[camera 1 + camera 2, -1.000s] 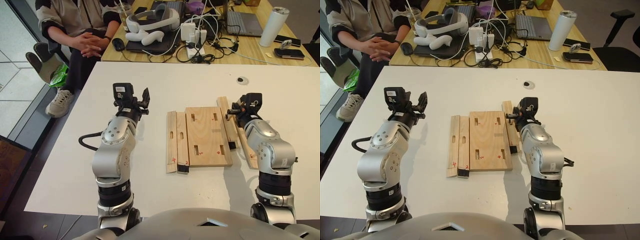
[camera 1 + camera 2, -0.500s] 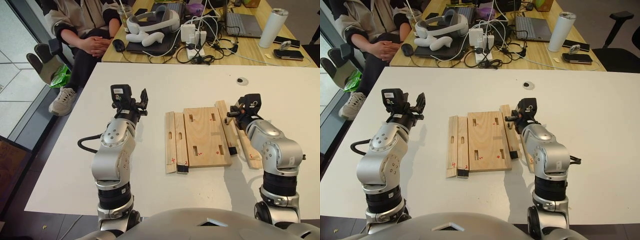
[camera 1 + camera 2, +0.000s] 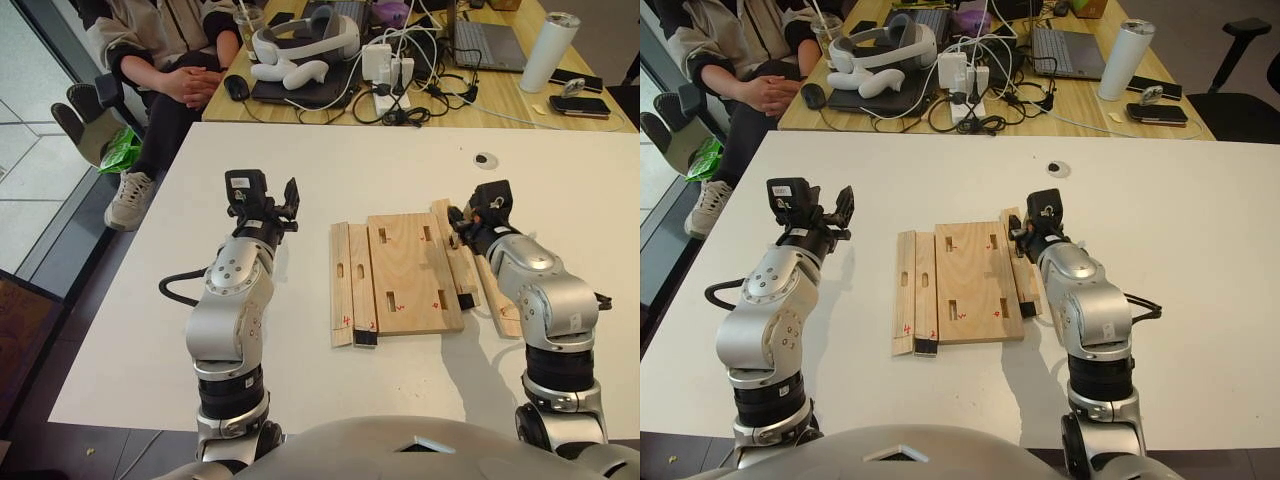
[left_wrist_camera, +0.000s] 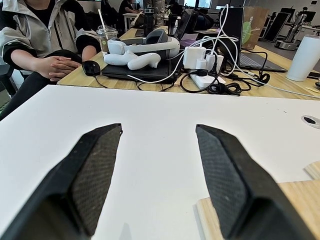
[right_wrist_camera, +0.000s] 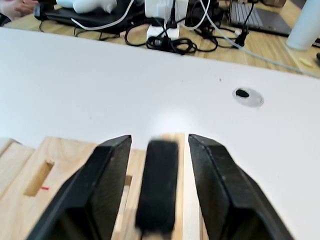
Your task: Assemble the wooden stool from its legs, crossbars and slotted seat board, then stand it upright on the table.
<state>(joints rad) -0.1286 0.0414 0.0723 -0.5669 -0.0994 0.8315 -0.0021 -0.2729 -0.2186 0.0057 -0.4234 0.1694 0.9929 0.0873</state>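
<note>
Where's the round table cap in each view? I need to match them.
Left eye: cap on the table beyond the right claw.
Right eye: same spot.
Left wrist: cap in front of the tumbler.
Right wrist: cap beyond the right claw.
Shared landmark: the tumbler.

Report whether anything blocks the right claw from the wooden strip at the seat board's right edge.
A black-ended crossbar between its fingers does. The right claw is open and sits at the far end of the wooden strip beside the seat board, with the strip in line between its fingers.
</note>
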